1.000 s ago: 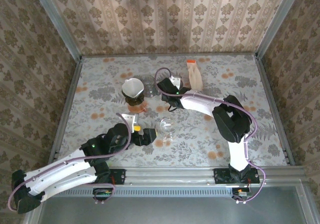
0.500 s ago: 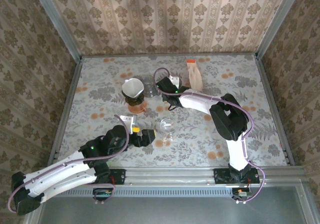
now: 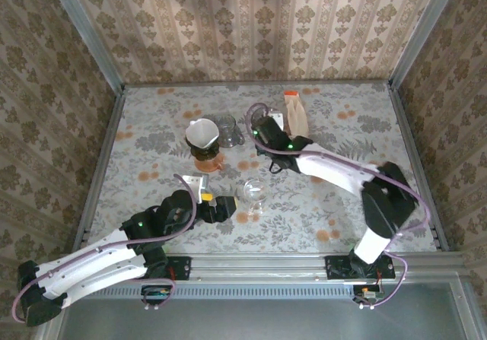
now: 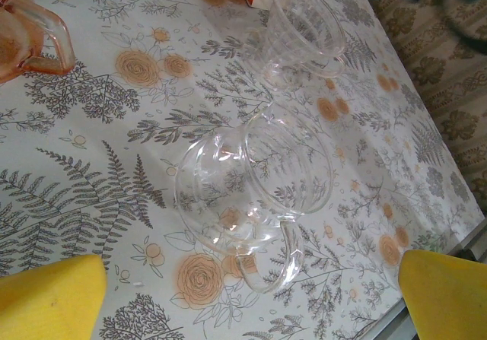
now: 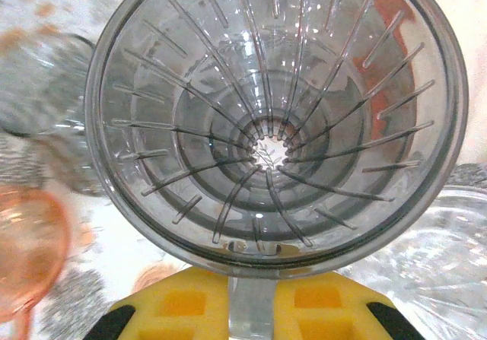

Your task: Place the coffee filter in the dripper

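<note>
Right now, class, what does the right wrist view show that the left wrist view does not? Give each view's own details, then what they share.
Right wrist view adds: a look straight down into the clear ribbed dripper, with no filter inside and its handle pinched by the right gripper.
Left wrist view adds: a glass mug standing on the table, between the yellow pads of the open left gripper.
Shared: pink glassware at the left edge.

White arms (image 3: 91, 265), black joints (image 3: 173, 212) — lilac cables (image 3: 197, 200).
</note>
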You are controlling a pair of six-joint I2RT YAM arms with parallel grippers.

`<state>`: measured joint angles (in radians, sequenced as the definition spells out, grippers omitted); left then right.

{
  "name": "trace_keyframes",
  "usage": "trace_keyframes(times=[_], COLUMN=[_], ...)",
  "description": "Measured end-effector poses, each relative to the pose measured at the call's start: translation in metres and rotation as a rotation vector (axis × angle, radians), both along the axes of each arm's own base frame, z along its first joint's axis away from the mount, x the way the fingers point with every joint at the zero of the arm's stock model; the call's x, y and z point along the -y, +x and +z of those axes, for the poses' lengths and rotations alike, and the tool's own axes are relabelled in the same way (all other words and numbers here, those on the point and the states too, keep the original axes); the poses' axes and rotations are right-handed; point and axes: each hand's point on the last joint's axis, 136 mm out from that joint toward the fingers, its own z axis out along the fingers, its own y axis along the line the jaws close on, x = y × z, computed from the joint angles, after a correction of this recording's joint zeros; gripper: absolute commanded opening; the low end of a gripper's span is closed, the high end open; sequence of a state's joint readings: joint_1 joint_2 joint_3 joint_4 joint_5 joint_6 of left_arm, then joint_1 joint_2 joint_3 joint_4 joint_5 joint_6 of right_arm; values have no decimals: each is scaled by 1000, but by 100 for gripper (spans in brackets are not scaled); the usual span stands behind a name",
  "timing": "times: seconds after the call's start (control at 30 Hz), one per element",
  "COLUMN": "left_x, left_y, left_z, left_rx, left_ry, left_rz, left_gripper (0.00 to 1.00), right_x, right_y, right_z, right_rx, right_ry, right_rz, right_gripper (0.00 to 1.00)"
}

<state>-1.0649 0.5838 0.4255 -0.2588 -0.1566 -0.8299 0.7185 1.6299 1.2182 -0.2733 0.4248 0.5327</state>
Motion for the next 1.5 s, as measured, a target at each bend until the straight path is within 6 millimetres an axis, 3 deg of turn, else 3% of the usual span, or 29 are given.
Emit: trace_keyframes(times=[0.13, 0.27, 0.37, 0.47, 0.63, 0.83, 1.03, 1.23, 1.27, 1.4, 1.5], left_x=[-4, -12, -21, -31, -46, -55, -56, -57, -57, -58, -58], left_y=[0, 0, 3, 3, 4, 4, 5, 7, 7, 8, 8], left_z=[3, 21, 46, 67, 72, 69, 69, 66, 65, 59, 56], left_rx=[20, 70, 129, 184, 214, 218, 221, 218, 216, 211, 207], left_ry=[6, 6, -11, -33, -22, -3, 1, 8, 11, 23, 29], left_rz=[1, 5, 25, 49, 85, 110, 119, 127, 127, 130, 130], left_gripper=[100, 100, 100, 100, 100, 100, 100, 100, 100, 100, 100], right_x=[4, 0, -8, -15, -18, -21, -23, -27, -27, -28, -27], right_y=[-40, -89, -120, -148, -180, -187, -192, -203, -204, -209, -210], right_z=[42, 58, 52, 34, 1, -4, -5, -12, -13, -14, -15], right_rx=[38, 7, -58, -144, -253, -256, -249, -255, -253, -250, -248], right_ry=[70, 111, 125, 101, 49, 31, 15, -6, -10, -17, -25], right_rz=[88, 244, 356, 453, 537, 565, 574, 594, 594, 599, 598], right_gripper=[11, 13, 12, 12, 11, 13, 22, 24, 28, 59, 68])
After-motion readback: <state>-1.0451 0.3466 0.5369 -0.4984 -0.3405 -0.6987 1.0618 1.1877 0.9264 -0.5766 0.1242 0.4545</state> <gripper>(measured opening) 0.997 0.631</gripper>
